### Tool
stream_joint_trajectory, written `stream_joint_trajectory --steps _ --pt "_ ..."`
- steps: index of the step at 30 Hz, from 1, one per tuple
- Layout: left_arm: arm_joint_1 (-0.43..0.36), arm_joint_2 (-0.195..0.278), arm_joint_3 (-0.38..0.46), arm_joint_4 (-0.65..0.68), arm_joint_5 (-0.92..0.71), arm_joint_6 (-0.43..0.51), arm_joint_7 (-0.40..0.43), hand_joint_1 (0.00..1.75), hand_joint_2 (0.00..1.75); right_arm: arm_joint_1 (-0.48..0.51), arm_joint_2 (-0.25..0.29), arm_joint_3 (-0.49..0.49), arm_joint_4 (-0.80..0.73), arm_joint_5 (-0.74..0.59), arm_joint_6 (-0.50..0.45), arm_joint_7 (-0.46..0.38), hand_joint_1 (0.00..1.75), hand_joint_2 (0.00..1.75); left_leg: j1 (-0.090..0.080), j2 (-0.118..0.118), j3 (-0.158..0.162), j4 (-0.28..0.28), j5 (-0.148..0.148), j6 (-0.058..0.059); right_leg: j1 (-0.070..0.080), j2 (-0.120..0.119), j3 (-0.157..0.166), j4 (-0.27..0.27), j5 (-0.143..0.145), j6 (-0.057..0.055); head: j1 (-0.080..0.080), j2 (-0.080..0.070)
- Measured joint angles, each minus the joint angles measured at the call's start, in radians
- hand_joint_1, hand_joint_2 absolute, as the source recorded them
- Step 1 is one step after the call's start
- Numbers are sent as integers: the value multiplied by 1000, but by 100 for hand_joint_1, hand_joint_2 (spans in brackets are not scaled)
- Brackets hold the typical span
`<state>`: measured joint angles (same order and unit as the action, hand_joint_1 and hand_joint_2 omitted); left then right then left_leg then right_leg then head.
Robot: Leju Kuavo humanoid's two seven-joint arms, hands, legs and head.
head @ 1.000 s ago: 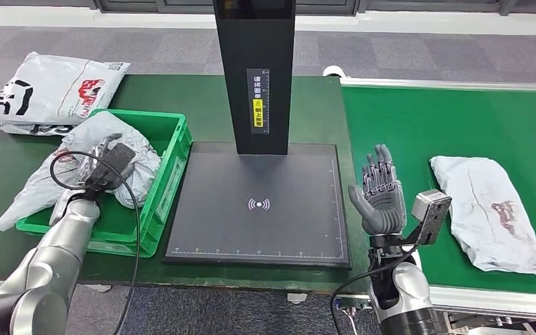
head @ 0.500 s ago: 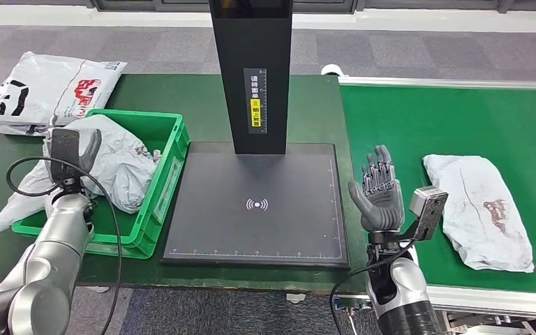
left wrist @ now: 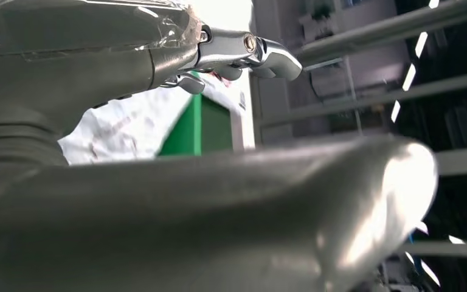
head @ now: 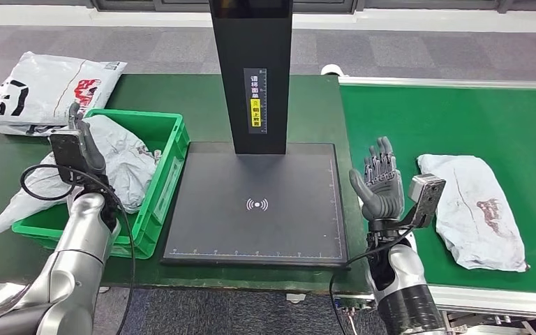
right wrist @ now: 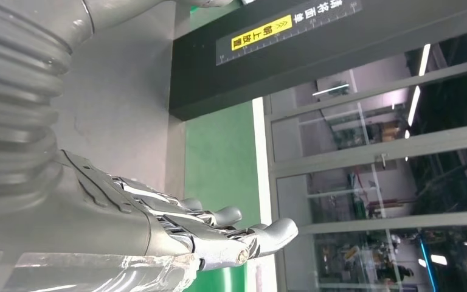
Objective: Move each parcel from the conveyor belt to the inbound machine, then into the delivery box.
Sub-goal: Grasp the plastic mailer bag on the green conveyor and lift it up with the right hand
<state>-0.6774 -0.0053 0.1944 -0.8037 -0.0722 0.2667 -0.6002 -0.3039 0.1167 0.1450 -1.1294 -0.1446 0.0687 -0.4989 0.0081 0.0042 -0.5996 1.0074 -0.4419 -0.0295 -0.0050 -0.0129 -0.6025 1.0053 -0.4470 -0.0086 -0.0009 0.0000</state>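
Right hand: the right hand (head: 380, 187) stands upright with the palm turned inward and the fingers spread, holding nothing — it waits at the seam between the scanner plate and the belt, I'd say so that it can sweep sideways onto the next parcel.
Next parcel: a crumpled white parcel (head: 473, 210) lies flat on the green conveyor belt (head: 460, 118), just beside that hand and not touched by it.
Inbound machine: the dark scanner plate (head: 258, 202) under its black column (head: 251, 70) is bare, which suits a parcel coming across from the belt.
Left hand: the left hand (head: 78, 143) is raised above the green delivery box (head: 159, 183), mostly behind its wrist camera; the wrist view shows fingers (left wrist: 243, 52) stretched out with nothing between them, so I judge it open — likely lifted out of the way of the box.
In the box: a grey parcel (head: 122, 164) rests inside, spilling over the near-left rim.
Aside: a larger white bag (head: 49, 87) lies on the table behind the box.
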Motion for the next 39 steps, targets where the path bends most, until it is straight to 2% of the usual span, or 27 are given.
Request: stream_joint_trajectory --steps 2,4,6,8,12,16,19,24,29,36,38,39 --pt "4 -6 -16 -15 17 -31 4 0 0 -4 -2 0 6 2 -6 -1 0 175 0 0 0 0 0 0 0 0 0 0 0 0 0 0" --pt "14 -13 -45 -33 34 -90 7 0 87 -9 -2 0 10 12 -22 -1 0 175 0 0 0 0 0 0 0 0 -1 0 0 0 0 0" --pt "26 -23 -86 -53 40 -141 7 0 175 -15 -4 0 12 25 -41 -1 0 87 0 -1 0 0 0 0 0 0 -1 0 0 0 0 0" --pt "37 -34 -125 -69 42 -173 9 0 175 -17 -5 0 13 37 -56 3 0 0 0 -1 -1 0 0 0 0 -1 -1 0 0 0 0 0" --pt "56 -69 -215 -81 42 -228 4 0 175 -13 -5 0 13 88 -108 26 0 175 0 -1 -1 0 0 0 -1 0 -1 0 0 0 0 0" --pt "65 -125 -303 -54 45 -261 11 0 175 3 -5 0 13 205 -233 54 0 175 -2 -1 -1 0 -1 1 -1 -1 -1 -1 0 0 0 0" --pt "60 -170 -357 16 49 -252 19 0 175 10 -6 0 21 286 -313 65 0 175 -2 -1 -1 0 -1 1 -2 0 -1 -1 0 0 0 0" --pt "48 -224 -411 107 49 -229 23 0 175 10 -11 -1 40 337 -361 77 0 175 -2 1 -1 0 -1 1 -2 0 -2 -1 0 0 0 0" --pt "29 -249 -419 176 55 -157 44 0 175 10 -22 -18 75 495 -513 113 0 175 -1 1 -1 0 -1 1 -2 0 -2 -1 0 0 0 0" --pt "25 -265 -419 222 61 -146 44 0 175 10 -33 -52 114 533 -542 111 0 175 -2 1 -1 0 -1 1 -2 1 -2 -1 0 0 0 0" --pt "24 -266 -419 228 64 -131 44 0 175 7 -38 -60 125 585 -584 152 0 175 -2 1 -1 0 -1 1 -2 0 -2 -1 0 0 0 0" --pt "23 -267 -419 232 67 -118 43 0 175 3 -40 -75 141 657 -630 186 0 175 -2 1 -1 0 -1 1 -2 0 -2 -1 0 0 0 0"
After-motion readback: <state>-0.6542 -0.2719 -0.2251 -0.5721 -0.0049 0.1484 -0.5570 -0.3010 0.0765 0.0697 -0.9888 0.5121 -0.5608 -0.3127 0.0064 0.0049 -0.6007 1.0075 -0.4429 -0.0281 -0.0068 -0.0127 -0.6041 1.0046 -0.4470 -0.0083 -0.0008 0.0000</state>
